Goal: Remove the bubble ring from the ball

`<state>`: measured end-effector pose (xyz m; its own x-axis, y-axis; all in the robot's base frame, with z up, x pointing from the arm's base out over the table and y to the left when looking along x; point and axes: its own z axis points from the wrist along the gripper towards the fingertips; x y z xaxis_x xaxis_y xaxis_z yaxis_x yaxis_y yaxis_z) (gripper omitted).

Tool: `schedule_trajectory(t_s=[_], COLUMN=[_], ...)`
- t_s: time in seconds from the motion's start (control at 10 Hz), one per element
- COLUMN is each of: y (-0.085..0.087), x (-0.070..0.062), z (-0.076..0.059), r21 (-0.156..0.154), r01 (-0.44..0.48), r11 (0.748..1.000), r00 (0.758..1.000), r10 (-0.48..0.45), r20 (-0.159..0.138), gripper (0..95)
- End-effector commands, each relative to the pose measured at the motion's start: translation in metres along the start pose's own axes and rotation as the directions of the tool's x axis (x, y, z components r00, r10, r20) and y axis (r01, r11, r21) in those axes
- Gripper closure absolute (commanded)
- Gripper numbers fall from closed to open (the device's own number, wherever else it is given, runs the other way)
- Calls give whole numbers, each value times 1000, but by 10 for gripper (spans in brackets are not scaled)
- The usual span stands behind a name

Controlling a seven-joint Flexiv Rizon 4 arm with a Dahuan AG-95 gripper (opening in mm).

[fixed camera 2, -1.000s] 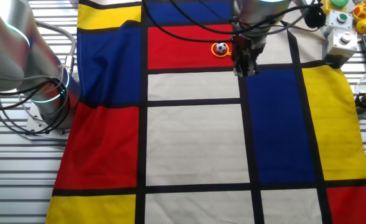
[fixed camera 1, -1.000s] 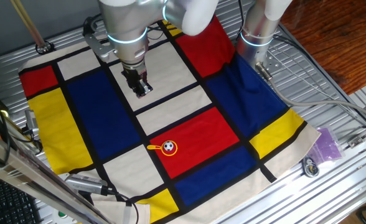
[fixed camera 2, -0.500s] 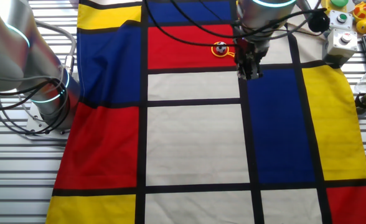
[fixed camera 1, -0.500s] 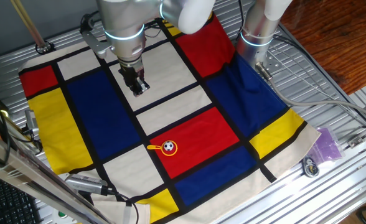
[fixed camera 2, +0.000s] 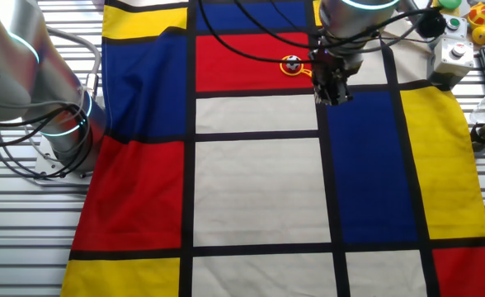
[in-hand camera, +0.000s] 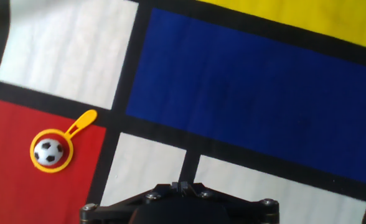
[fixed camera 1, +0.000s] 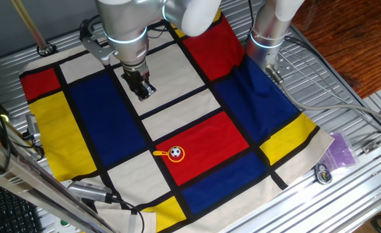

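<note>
The bubble ring (fixed camera 1: 169, 154) is a yellow-orange hoop lying flat on a red square of the cloth, with its handle pointing left. The ball (fixed camera 1: 175, 153) sits inside it. Both show in the other fixed view, ring (fixed camera 2: 301, 68) and ball (fixed camera 2: 291, 63), and in the hand view, ring (in-hand camera: 82, 121) and ball (in-hand camera: 48, 151), at the lower left. My gripper (fixed camera 1: 144, 91) hangs over a black line between the white and blue squares, well away from the ring. It is just right of the ring in the other fixed view (fixed camera 2: 333, 97). Its fingertips (in-hand camera: 180, 185) are together and hold nothing.
A second arm's base (fixed camera 1: 268, 32) stands at the cloth's far edge, also seen in the other fixed view (fixed camera 2: 61, 124). A button box (fixed camera 2: 457, 51) and yellow toys sit by the cloth corner. A purple bag (fixed camera 1: 341, 150) lies on the metal table edge.
My gripper has drifted a little further from the ring, up and left in the one fixed view. The ring and ball have not moved.
</note>
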<state>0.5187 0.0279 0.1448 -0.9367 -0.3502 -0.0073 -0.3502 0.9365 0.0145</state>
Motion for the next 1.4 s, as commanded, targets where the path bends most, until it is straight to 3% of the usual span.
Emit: schedule_trajectory(t_s=[0.1, 0.6, 0.9, 1.0, 1.1, 1.2, 1.3, 1.4], y=[0, 3, 49, 68, 74, 90, 108, 113], x=[0, -2, -35, -45, -47, -52, -54, -53], z=[0, 0, 10, 21, 25, 34, 45, 49], r21=[-2, 1, 13, 8, 6, 2, -4, -7], r01=[15, 62, 45, 56, 60, 65, 82, 86], r11=[1000, 998, 999, 998, 998, 998, 997, 996], r00=[1000, 998, 999, 998, 998, 998, 997, 996], r10=[-15, -62, -45, -56, -60, -65, -82, -86], r20=[-3, 5, -12, 0, 2, 3, 4, 6], gripper=[950, 950, 950, 760, 760, 570, 570, 570])
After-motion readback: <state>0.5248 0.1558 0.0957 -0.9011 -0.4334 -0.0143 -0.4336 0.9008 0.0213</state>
